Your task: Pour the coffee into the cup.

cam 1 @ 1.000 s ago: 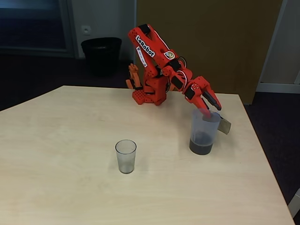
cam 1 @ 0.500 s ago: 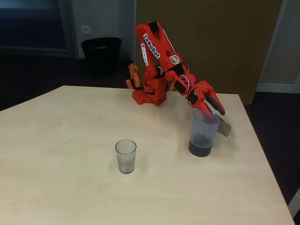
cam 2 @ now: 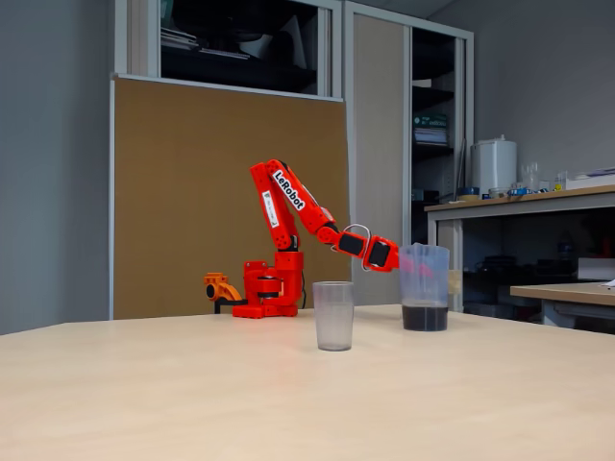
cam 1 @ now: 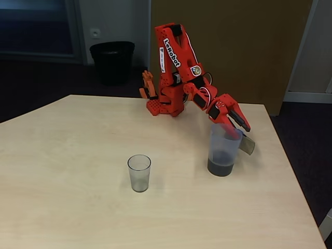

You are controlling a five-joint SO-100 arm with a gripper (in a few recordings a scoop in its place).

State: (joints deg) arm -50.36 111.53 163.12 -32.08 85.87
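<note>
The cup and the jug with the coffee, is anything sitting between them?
No. In a fixed view, only bare table lies between the cup and the jug.

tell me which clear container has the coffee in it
The jug at the gripper, taller, with dark coffee at its bottom. The smaller cup standing apart looks empty.

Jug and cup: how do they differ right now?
The jug is taller and wider than the cup. The jug holds dark coffee at its bottom; the cup looks empty. The gripper is at the jug's rim; the cup stands alone, apart from it. Both are clear plastic, upright on the table.
</note>
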